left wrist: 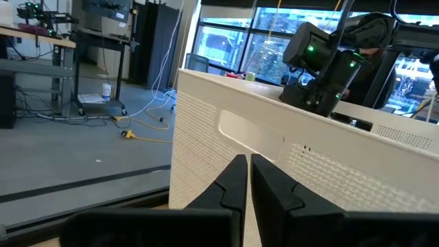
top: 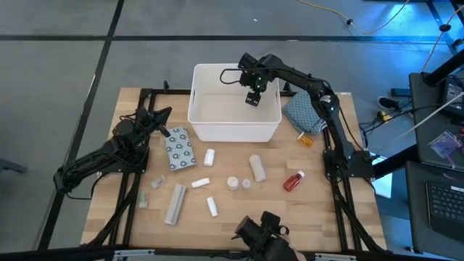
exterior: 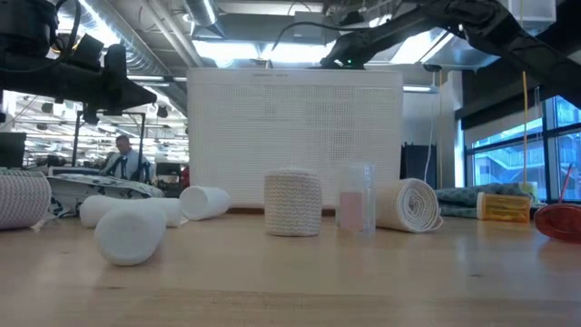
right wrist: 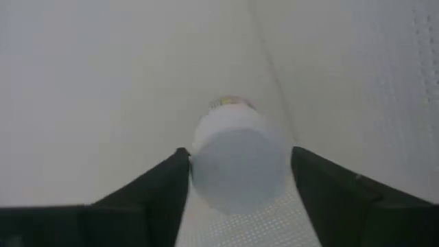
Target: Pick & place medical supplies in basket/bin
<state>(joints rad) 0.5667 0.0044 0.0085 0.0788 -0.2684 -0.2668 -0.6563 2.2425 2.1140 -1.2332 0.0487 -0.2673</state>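
A white-capped bottle [right wrist: 239, 163] sits right between the right gripper's [right wrist: 240, 180] two dark fingers [right wrist: 152, 189]. The fingers stand apart, with a thin gap showing on each side of the cap, so I think they are letting go of it and no longer squeezing. The bottle points straight away from the gripper, cap end near, a bit of yellow at its far end.

All this is inside the white tub [top: 199, 123]. The right gripper [top: 253, 96] hangs over the tub's far right part, near its right wall, with the bottle pointing down at the tub floor. The tub is smooth hard plastic with rounded corners and tiny dots on its walls.

The other supplies lie on the wood table [top: 326, 210], on the near side of the tub. A flat dotted packet [top: 179, 149] is near the tub's left corner. Small white rolls [top: 209, 156], a beige cloth roll [top: 257, 168] and a long pale tube [top: 175, 204] lie farther from the tub. A red bottle [top: 293, 181] lies on its side off the tub's right corner. A blue patterned cloth [top: 303, 113] is just right of the tub.

The left gripper [left wrist: 248, 182] waits left of the tub, closed tight and empty. It is nearer the packet. The right arm is nearer the red bottle.
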